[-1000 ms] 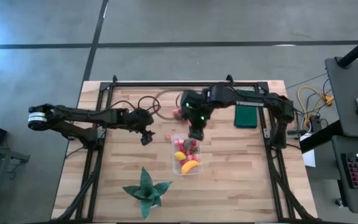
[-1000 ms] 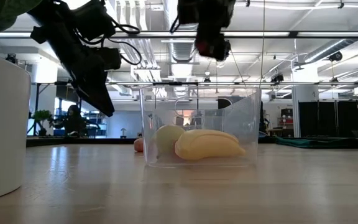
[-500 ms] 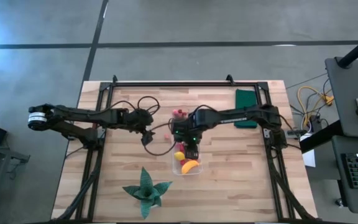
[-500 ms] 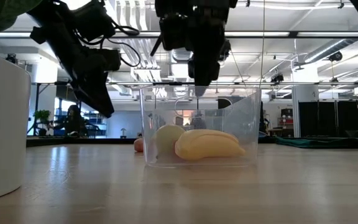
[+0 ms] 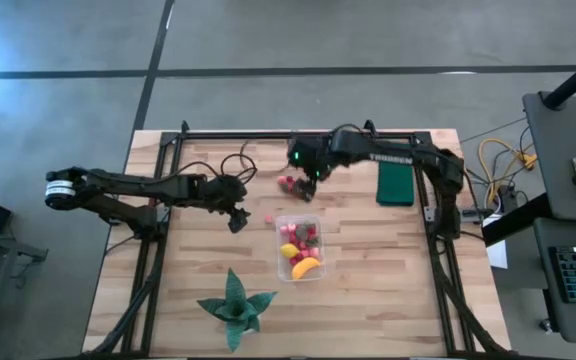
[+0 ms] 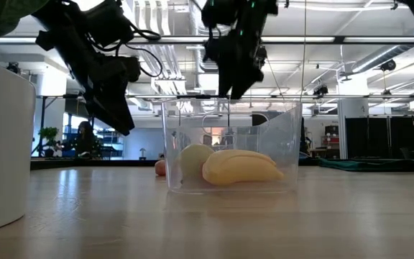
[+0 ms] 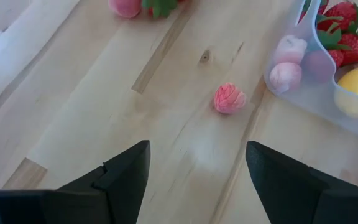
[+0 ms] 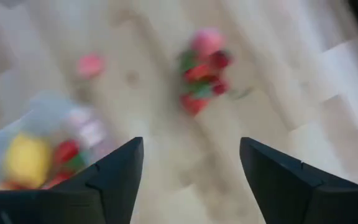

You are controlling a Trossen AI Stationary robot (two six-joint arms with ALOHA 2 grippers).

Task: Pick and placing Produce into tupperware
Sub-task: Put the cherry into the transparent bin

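Left gripper hung over the table's middle-left, jaws apart and empty, no different from a second earlier. A lone pink strawberry piece lay on the bare wood just ahead of it, close beside the tupperware but outside it.

The tupperware sat mid-table toward the near edge, holding the banana, the lemon and several red strawberries; two pale pink pieces pressed against its wall in the left wrist view.

Right gripper was what changed: half a second earlier it was down over the container, a second earlier closed; now it had moved back toward the far edge, jaws spread wide with nothing between them. Likely a piece had just been dropped in. It now sat over the loose strawberry cluster near the far middle of the table, probably the next pick.

Judged remaining: that cluster plus the stray pink piece. Task well along, not finished.
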